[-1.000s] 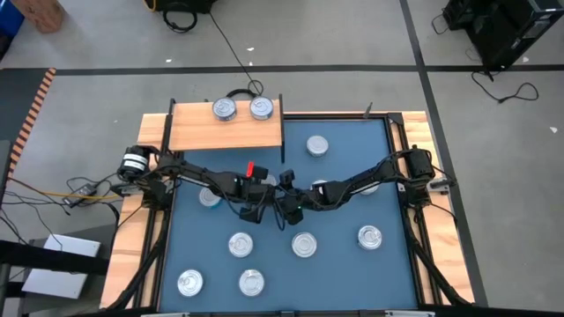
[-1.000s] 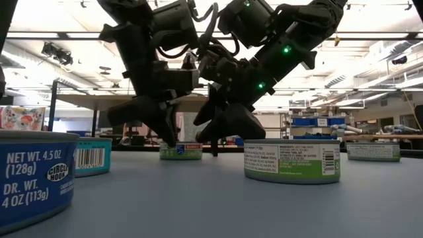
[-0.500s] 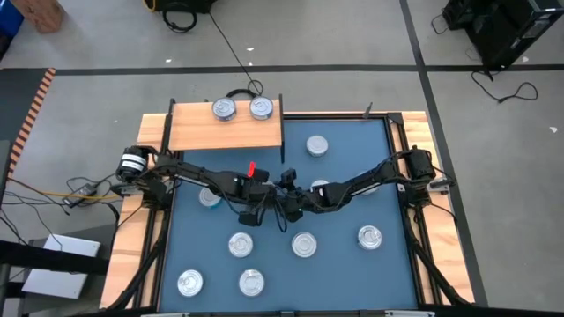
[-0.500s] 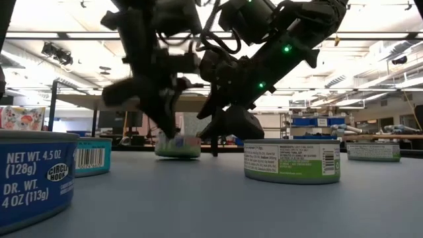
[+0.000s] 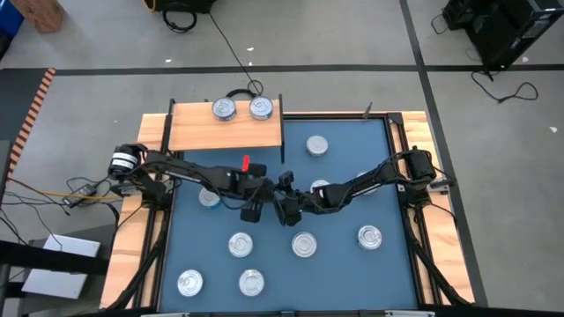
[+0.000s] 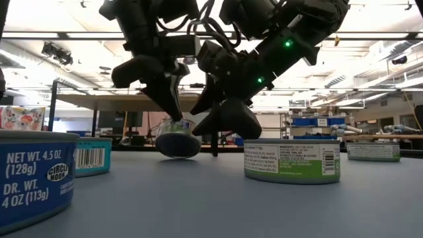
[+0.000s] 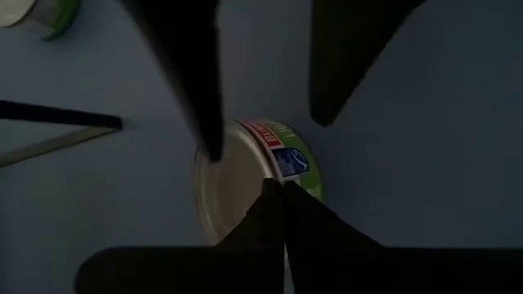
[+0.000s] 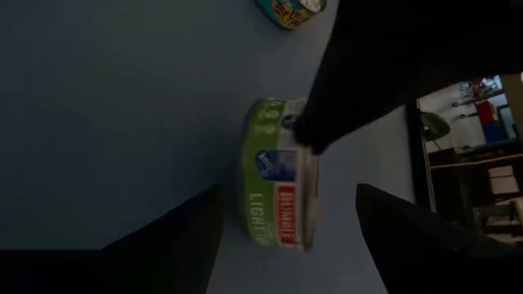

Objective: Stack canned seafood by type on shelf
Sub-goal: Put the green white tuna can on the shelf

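A short can (image 8: 276, 175) with a green label and a red patch, shown also as the can (image 6: 177, 139) in the low view, hangs tilted just above the blue table at mid-table. My left gripper (image 7: 278, 200) is shut on it. My right gripper (image 8: 288, 196) is open, its two fingers standing on either side of the can without touching it. In the high view both grippers (image 5: 278, 201) meet over the can and hide it. The wooden shelf (image 5: 194, 132) at the far left carries two cans (image 5: 224, 108) (image 5: 261, 107) standing on their bases. My left gripper pinches the can's rim (image 8: 301, 137) between its two shut fingers (image 8: 351, 82), at the edge of the pale flat end (image 7: 233, 192). The fingers come from above, slanting down. The can hangs tilted below them; I cannot tell whether its low edge touches the table.
Several more cans stand around on the blue table: one far (image 5: 317, 145), one by the left arm (image 5: 209, 197), others nearer (image 5: 240, 244) (image 5: 304, 244) (image 5: 369, 236) (image 5: 189, 282) (image 5: 252, 282). In the low view a green-labelled can (image 6: 292, 160) stands right of the grippers.
My left gripper has risen with the can. The can stood flat on the table a second ago; now it is tipped and hangs from its pinched rim. My right gripper has stayed beside it.
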